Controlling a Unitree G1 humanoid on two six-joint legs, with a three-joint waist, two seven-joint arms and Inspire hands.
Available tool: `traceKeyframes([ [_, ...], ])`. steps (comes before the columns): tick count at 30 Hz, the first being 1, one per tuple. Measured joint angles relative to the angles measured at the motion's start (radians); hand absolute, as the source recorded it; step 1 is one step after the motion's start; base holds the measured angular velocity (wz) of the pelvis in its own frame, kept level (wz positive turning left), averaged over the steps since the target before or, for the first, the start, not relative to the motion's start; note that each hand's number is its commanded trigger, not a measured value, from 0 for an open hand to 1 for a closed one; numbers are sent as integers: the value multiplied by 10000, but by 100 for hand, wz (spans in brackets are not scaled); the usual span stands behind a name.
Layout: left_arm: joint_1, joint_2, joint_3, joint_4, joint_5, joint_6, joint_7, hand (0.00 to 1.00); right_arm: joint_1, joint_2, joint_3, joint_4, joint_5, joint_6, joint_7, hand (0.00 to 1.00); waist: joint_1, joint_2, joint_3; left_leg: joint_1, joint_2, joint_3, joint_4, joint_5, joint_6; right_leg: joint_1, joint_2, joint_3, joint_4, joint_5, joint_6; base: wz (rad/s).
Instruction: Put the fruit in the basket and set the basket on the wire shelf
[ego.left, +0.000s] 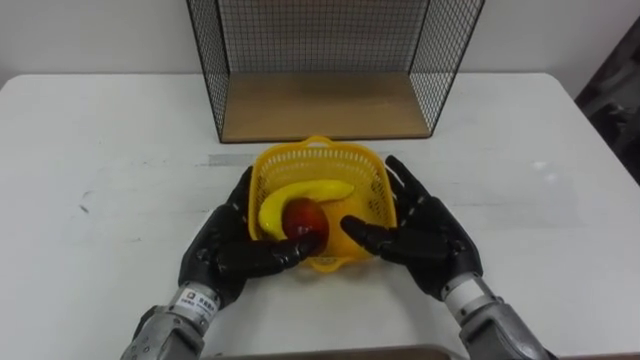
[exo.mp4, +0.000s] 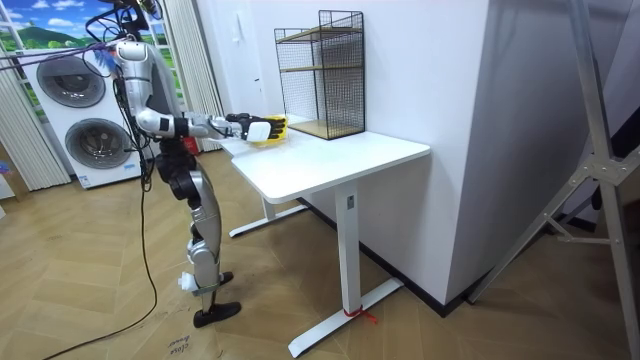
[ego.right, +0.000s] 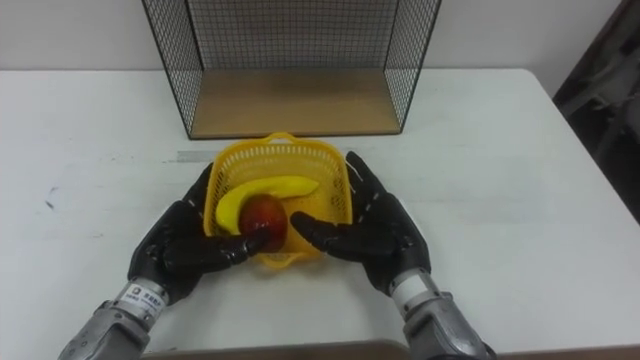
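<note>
Cradling: the yellow plastic lattice basket sits between my two hands, one palm against each side wall.
Left hand: my left hand lies along the basket's left wall. Its fingers are nearly straight and point forward, and its thumb reaches across over the near rim. It is relaxed and pressing, not clenched.
Right hand: my right hand mirrors it on the right wall, fingers spread and straight, thumb aimed inward at the near rim.
Fruit: the yellow curved banana and the round red fruit are both inside the basket. The red one is nearest me and touches the banana.
Banana axis: it runs from near-left to far-right across the basket.
Basket's place: on or just above the white table; I cannot tell whether its bottom is off the surface.
Relation that matters: the black wire shelf stands straight ahead with its open face toward me. Its wooden board lies just beyond the basket's far rim, near but apart.
Nearer hand: neither, as both sit level beside the basket.
Coming move, as I judge it: lift and carry forward along the line of my fingers, keeping the squeeze even.
Risk, as I judge it: my hands sit outside the basket and may brush the shelf's wire side panels.
</note>
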Motion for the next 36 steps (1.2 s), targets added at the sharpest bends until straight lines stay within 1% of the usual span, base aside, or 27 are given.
traceKeyframes([
  [3, -154, -104, 0, -72, 7, 16, 66, 0, -127, -4, -8, 0, -123, 0, -2, 0, 21, 40, 0, -6, 21, 20, 21, -3, -5, -27, 19, 39, 23, 13, -22, -5],
  [7, -236, -203, 1, -557, 7, 9, 253, 0, -580, -11, -32, -2, -177, -20, -133, 0, 1, 92, -22, -58, 35, 85, 41, 0, -8, -156, 29, 107, 106, 21, -36, -6],
  [10, -324, -261, 4, -600, 10, -1, 357, 0, -765, 23, -33, -26, -367, -135, -193, 0, -7, 106, -30, -50, 34, 106, 33, 0, -7, -187, 28, 136, 164, 21, -35, -2],
  [12, -324, -287, 4, -600, 11, -1, 464, 0, -846, 70, -34, -27, -424, -135, -193, 0, -18, 106, -30, -41, 32, 112, 16, 0, -7, -190, 27, 140, 164, 21, -35, 0],
  [15, -329, -290, 8, -600, 11, -1, 576, 0, -900, 154, -29, -28, -459, -135, -193, 0, -35, 117, -34, 6, 36, 121, 5, 1, -6, -153, 28, 134, 172, 21, -35, 0],
  [19, -336, -292, -32, -599, 11, -1, 883, 0, -994, 185, 22, -28, -461, -136, -193, 0, -100, 127, -33, 13, 34, 122, 7, 1, -6, -138, 26, 133, 172, 21, -35, 0],
  [25, -380, -295, -95, -603, 5, -1, 1044, 0, -1013, 179, 20, -256, -728, -138, -197, 0, -206, 149, -34, 9, 36, 116, 8, 1, -6, -147, 26, 134, 183, 21, -35, 0],
  [28, -548, -318, -99, -726, 9, -4, 1177, 0, -1013, 164, -17, -786, -942, -148, -249, 0, -209, 156, -37, 20, 39, 118, 8, 1, -7, -138, 29, 135, 185, 21, -36, 0],
  [30, -626, -319, -98, -831, 7, -49, 1180, 0, -1013, 173, -25, -955, -1150, -262, -291, 0, -193, 166, -46, 34, 37, 117, 7, 1, -6, -120, 28, 133, 184, 21, -36, 0],
  [33, -634, -317, -90, -1059, 16, -50, 1180, 0, -1013, 181, -51, -1093, -1496, -306, -315, 0, -197, 170, -48, 39, 34, 117, 8, 1, -6, -117, 27, 132, 181, 21, -35, 0],
  [36, -644, -318, -83, -1060, 5, -48, 1179, 0, -1013, 185, -89, -1126, -1480, -320, -313, 0, -166, 168, -49, 33, 45, 120, 13, 0, -7, -121, 33, 126, 175, 21, -36, 0],
])
